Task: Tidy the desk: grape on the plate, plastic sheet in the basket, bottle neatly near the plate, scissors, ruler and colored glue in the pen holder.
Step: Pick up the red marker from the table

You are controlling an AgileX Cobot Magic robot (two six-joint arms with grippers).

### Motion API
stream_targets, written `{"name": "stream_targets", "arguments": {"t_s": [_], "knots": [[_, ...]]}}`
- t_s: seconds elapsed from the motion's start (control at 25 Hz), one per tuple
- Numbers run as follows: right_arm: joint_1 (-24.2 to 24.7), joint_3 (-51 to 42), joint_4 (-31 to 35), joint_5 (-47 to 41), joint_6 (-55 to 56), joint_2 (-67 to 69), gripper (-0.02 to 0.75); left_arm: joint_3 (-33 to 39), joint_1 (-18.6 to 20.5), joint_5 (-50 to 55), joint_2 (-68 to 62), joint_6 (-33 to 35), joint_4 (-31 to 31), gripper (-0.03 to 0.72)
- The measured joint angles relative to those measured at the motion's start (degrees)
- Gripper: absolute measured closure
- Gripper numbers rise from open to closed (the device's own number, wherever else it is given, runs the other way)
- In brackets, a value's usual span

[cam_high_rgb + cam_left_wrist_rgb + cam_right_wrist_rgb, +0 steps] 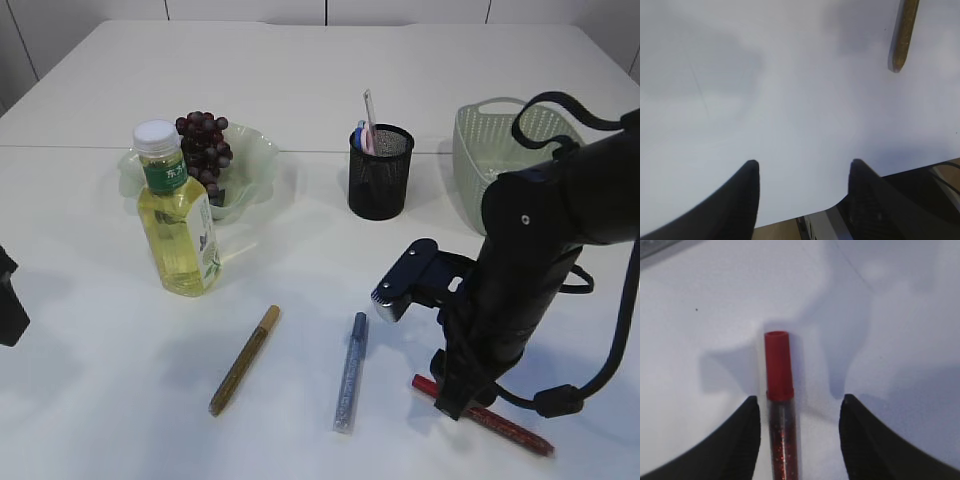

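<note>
Three colored glue pens lie on the white table: gold [245, 358], blue [350, 370] and red [500, 422]. My right gripper [799, 407] stands open low over the red glue [778, 370], which lies between the fingers, nearer the left one, with a gap on each side. My left gripper [802, 167] is open over bare table near the front edge, with the gold glue tip [902, 35] far ahead. The grape [205, 148] sits on the glass plate [262, 150]. The bottle [178, 215] stands upright in front of it. The plastic sheet is out of view.
A black mesh pen holder [380, 172] stands mid-table with a pale pink strip and a blue thing sticking out; what they are is unclear. A pale green basket [480, 140] sits at the back right, partly behind my right arm [540, 240].
</note>
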State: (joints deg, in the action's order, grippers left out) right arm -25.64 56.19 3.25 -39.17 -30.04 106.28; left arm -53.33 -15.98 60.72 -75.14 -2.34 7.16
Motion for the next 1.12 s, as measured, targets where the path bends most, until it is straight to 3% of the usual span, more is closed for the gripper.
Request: {"name": "stream_targets", "arguments": {"t_s": [0.52,1.12], "knots": [[0.0,0.0,0.1,1.5,0.0,0.9,0.339,0.0,0.0,0.0,0.0,0.0,0.0,0.273],[0.0,0.0,0.1,1.8,0.1,2.2,0.471,0.0,0.0,0.0,0.0,0.0,0.0,0.273]]}}
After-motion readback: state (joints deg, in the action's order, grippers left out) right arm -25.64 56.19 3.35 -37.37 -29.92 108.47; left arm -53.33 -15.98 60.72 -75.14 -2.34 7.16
